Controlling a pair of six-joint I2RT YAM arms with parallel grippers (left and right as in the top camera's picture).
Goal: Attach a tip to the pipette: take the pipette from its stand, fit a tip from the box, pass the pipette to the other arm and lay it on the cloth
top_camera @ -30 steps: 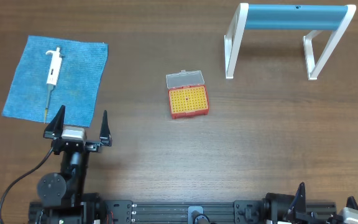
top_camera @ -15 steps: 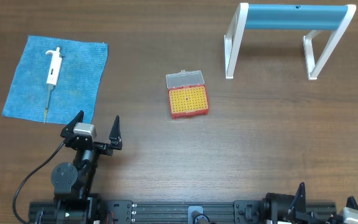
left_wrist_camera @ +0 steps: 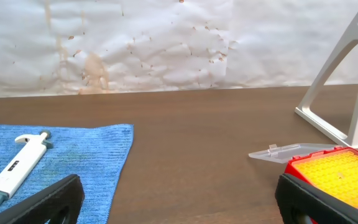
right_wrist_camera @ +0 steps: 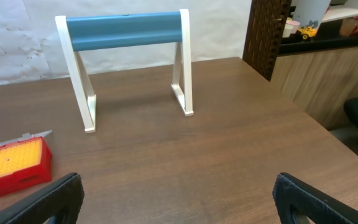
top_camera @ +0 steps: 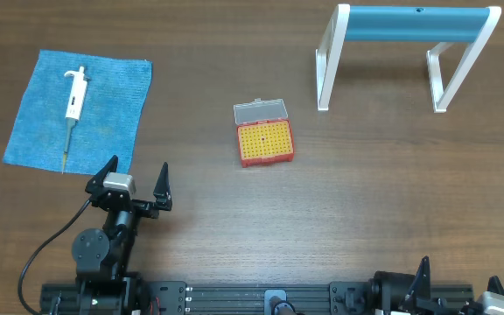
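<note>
The white pipette (top_camera: pixel 73 98) with a yellow tip lies on the blue cloth (top_camera: pixel 112 114) at the far left; the left wrist view shows the pipette (left_wrist_camera: pixel 16 169) on the cloth (left_wrist_camera: pixel 86 155) too. My left gripper (top_camera: pixel 133 180) stands open just below the cloth's near right corner, holding nothing. The red tip box (top_camera: pixel 265 143) with yellow tips and an open clear lid sits mid-table, and the box (left_wrist_camera: pixel 334 177) appears in the left wrist view. My right gripper (top_camera: pixel 458 282) rests open at the bottom right edge, far from everything. The blue-and-white stand (top_camera: pixel 409 26) is at the far right.
The tip box (right_wrist_camera: pixel 10 163) and the stand (right_wrist_camera: pixel 126 31) show in the right wrist view, with a table edge and furniture beyond it. A pale wall backs the table. Bare brown wood lies between the cloth, box and stand.
My left gripper pulled back from the cloth's near edge toward its base and shifted slightly right between one second and half a second ago. Since then nothing has moved.
</note>
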